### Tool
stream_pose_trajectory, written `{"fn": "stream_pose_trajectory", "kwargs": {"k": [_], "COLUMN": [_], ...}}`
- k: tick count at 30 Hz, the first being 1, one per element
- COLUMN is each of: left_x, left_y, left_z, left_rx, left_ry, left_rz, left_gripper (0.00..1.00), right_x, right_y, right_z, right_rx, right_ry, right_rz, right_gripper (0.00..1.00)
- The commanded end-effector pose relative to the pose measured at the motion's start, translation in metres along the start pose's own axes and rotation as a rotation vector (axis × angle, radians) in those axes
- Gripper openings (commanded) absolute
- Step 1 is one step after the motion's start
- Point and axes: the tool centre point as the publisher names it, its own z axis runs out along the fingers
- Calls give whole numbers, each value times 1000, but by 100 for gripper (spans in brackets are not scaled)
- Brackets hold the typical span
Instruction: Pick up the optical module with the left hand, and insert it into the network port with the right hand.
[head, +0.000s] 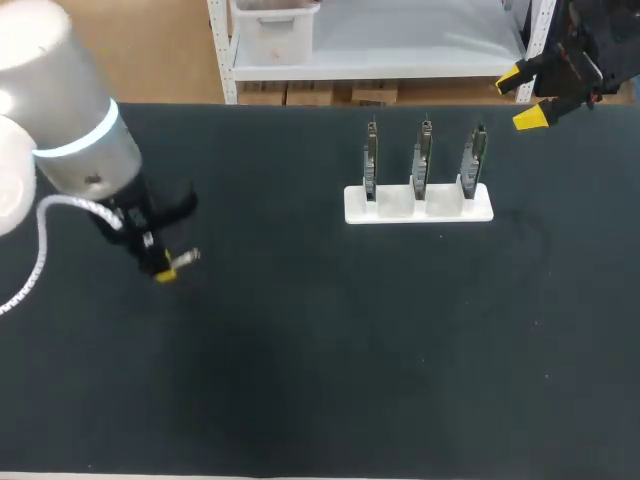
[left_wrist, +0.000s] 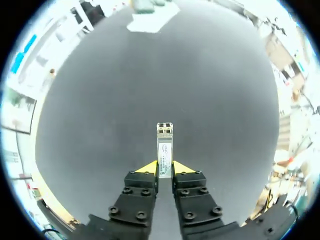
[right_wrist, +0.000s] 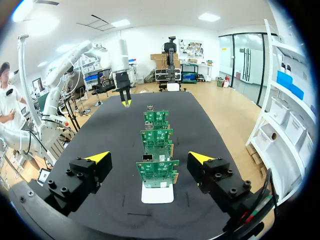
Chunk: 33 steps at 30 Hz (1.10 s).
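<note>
Left gripper (head: 168, 268) sits at the left of the head view, closed on the optical module (left_wrist: 165, 142). Both yellow tips pinch its rear end, and most of the body sticks out ahead. It is clear of the table (head: 300, 400). Right gripper (head: 522, 98) is at the upper right, open and empty, up and right of the white stand (head: 480, 212) that holds three circuit boards (head: 423, 160). Module and stand are well apart.

We judge the pickup done and the handover not yet done. Risks:
- The hold is only on the tail, so the module could pivot or slip when the other gripper takes it.
- A skewed regrasp would bring it crooked to the port (right_wrist: 147, 157) — a small opening on a thin upright board.
- An off-axis push could jam the module, or shove the stand along the table.
</note>
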Motion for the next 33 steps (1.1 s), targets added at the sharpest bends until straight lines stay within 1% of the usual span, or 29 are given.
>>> {"fn": "stream_pose_trajectory", "kwargs": {"k": [1, 4, 5, 7, 9, 10, 12, 13, 16, 18, 21, 24, 26, 29, 30, 33], "left_x": [-12, -37, -44, -57, -69, -76, -89, -96, -116, -128, -143, -158, -169, -185, -191, -211], "left_y": [20, 43, 51, 63, 74, 78, 85, 88, 94, 97, 105, 111, 113, 114, 114, 112], "left_z": [-20, -41, -49, -63, -76, -83, -93, -99, -110, -117, -130, -138, -141, -146, -145, -145], "left_rx": [-31, -64, -85, -112, -141, -145, -167, -173, -188, -170, -158, -143, -160, -163, -170, -152], "left_ry": [-240, -413, -453, -522, -552, -595, -606, -626, -646, -691, -787, -844, -847, -878, -874, -902], "left_rz": [-91, -165, -174, -187, -175, -171, -147, -129, -73, -60, -65, -59, -33, -5, 10, 50], "left_gripper": [0, 0, 0, 0, 0, 0, 0, 0, 0, 0, 0, 0, 0, 0, 0, 0], "right_x": [0, 0, 0, 0, 0, 0, 0, 0, 0, 0, 0, 0, 0, 0, 0, 0], "right_y": [2, 2, 2, 2, 2, 2, 2, 2, 2, 2, 2, 2, 2, 2, 2, 2], "right_z": [0, 0, 0, 0, 0, 0, 0, 0, 0, 0, 0, 0, 0, 0, 0, 0], "right_rx": [6, 6, 6, 6, 6, 6, 6, 6, 6, 6, 6, 6, 6, 6, 6, 6], "right_ry": [0, 0, 0, 0, 0, 0, 0, 0, 0, 0, 0, 0, 0, 0, 0, 0], "right_rz": [-1, -1, -1, -1, -1, -1, -1, -1, -1, -1, -1, -1, -1, -1, -1, -1], "right_gripper": [100, 100, 100, 100, 100, 100, 100, 100, 100, 100, 100, 100, 100, 100, 100, 100]}}
